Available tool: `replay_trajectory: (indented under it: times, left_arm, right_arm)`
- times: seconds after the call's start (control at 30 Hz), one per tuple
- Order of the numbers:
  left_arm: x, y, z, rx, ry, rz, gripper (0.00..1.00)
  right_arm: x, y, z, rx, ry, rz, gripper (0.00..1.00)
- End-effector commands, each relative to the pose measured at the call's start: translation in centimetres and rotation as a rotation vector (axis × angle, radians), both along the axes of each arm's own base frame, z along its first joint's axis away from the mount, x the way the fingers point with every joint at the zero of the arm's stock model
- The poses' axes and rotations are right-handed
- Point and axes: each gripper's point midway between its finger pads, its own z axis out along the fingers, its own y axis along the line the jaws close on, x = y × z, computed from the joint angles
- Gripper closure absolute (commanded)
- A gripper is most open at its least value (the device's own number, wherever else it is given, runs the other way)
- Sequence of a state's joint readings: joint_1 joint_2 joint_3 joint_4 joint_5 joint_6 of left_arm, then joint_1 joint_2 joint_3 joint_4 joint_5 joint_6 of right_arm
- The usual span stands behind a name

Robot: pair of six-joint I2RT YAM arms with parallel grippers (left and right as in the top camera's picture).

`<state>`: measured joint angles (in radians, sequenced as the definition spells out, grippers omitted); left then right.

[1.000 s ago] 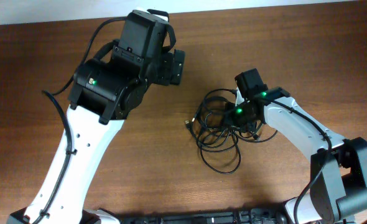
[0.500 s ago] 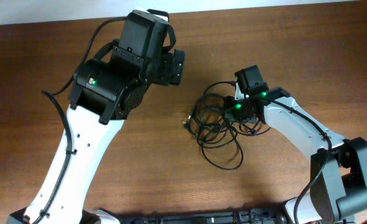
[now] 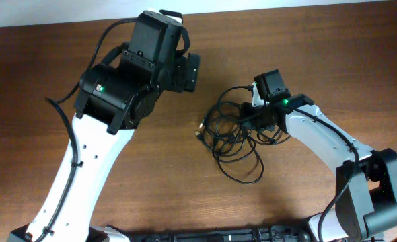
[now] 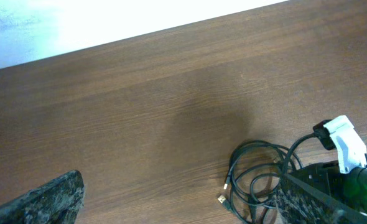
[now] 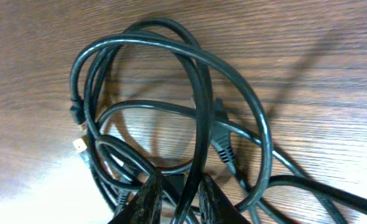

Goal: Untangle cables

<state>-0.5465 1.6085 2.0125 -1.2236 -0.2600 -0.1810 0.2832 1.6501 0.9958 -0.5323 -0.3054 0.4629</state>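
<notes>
A tangle of black cables lies on the wooden table right of centre, with plug ends sticking out at its left. It shows in the left wrist view and fills the right wrist view. My right gripper is at the tangle's upper right, shut on one black cable strand that runs up between its fingers. My left gripper hovers above the table to the upper left of the tangle, open and empty, its fingers wide apart.
The brown wooden table stretches all around the tangle. My left arm's white link crosses the left side. My right arm's white link reaches in from the lower right. A white label sits on the right arm.
My right gripper has dragged the cable tangle slightly left and up; the plug ends shifted left. The left arm has not moved.
</notes>
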Motion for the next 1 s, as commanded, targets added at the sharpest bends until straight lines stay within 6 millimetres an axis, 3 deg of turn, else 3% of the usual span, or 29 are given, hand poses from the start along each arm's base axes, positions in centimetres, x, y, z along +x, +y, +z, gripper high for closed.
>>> replay_trajectory:
  times: [0.0, 0.47, 0.6, 0.7, 0.73, 0.77, 0.97]
  left_arm:
    - [0.1, 0.3, 0.6, -0.011, -0.015, 0.019, 0.01]
    - [0.1, 0.3, 0.6, -0.01, -0.015, 0.019, 0.01]
    - [0.1, 0.3, 0.6, -0.011, -0.015, 0.019, 0.01]
    - [0.1, 0.3, 0.6, -0.01, -0.015, 0.019, 0.01]
    - [0.1, 0.3, 0.6, -0.011, -0.015, 0.019, 0.01]
    - [0.1, 0.3, 0.6, -0.011, -0.015, 0.019, 0.01]
    - [0.1, 0.3, 0.6, -0.01, -0.015, 0.019, 0.01]
  right_arm:
    - [-0.5, 1.8, 0.8, 0.094, 0.003, 0.054, 0.81]
    - [-0.1, 2.1, 0.8, 0.105, -0.011, 0.06, 0.81]
    - [-0.4, 3.4, 0.2, 0.105, -0.009, 0.096, 0.8]
    - [-0.5, 4.5, 0.1, 0.109, -0.026, 0.126, 0.87]
    - [-0.4, 4.8, 0.1, 0.112, -0.031, 0.132, 0.96]
    - [-0.5, 4.9, 0.1, 0.113, -0.03, 0.135, 0.96]
    - [-1.2, 6.0, 2.7, 0.181, -0.079, 0.223, 0.96]
